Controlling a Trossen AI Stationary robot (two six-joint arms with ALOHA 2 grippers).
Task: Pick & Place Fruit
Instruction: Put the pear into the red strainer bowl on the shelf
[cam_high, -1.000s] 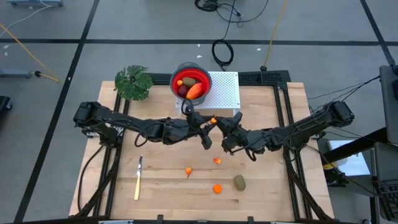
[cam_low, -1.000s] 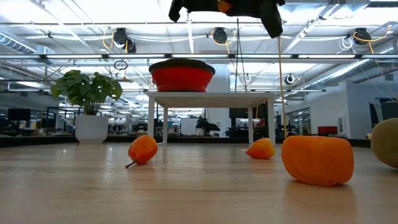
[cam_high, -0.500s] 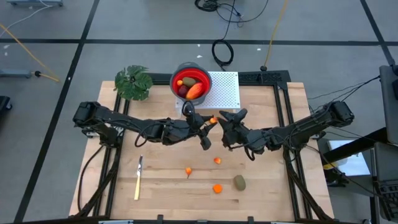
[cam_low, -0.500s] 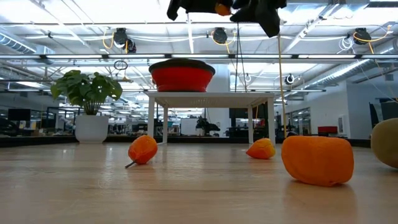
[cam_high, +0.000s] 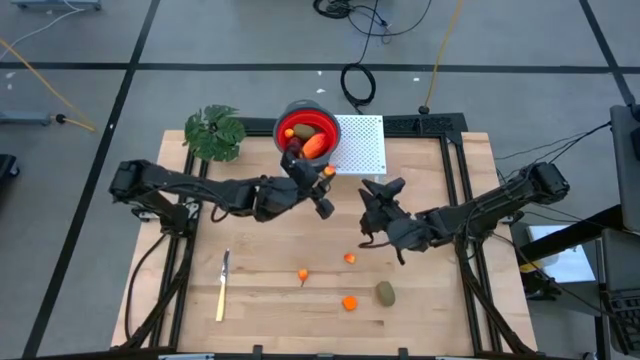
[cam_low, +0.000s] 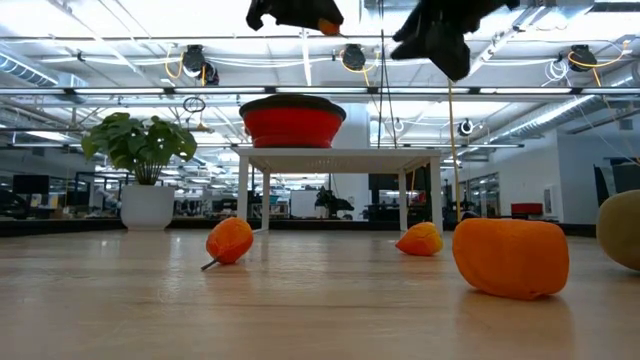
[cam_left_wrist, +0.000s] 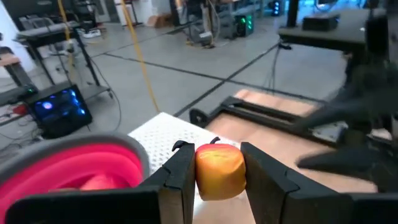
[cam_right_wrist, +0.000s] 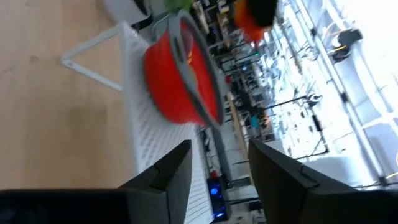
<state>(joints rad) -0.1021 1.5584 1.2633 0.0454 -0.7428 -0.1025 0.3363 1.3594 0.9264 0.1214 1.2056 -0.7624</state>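
In the high view, the left gripper (cam_high: 326, 185) now sits just right of centre in the upper half of the frame, beside the red collapsible bowl with a grey rim (cam_high: 307, 127); a second ago it was lower, nose to nose with the right gripper (cam_high: 383, 190) at mid-frame. The 2 have since parted. In the left wrist view the left fingers are closed on a small orange fruit piece (cam_left_wrist: 219, 169), so the handover looks complete and this piece is on its way to the bowl. The right gripper has drawn back toward the right of centre, its fingers parted with nothing between them.

The bowl, on a white perforated stand (cam_high: 360, 145), already holds an elongated red-orange piece (cam_high: 314, 145) and other fruit. Left on the wooden table (cam_high: 260, 270), in the lower middle of the frame, are 3 small orange pieces (cam_high: 349, 302) and 1 olive-brown oval (cam_high: 385, 292). My judgement: 1 piece is about to drop and 4 remain to collect.
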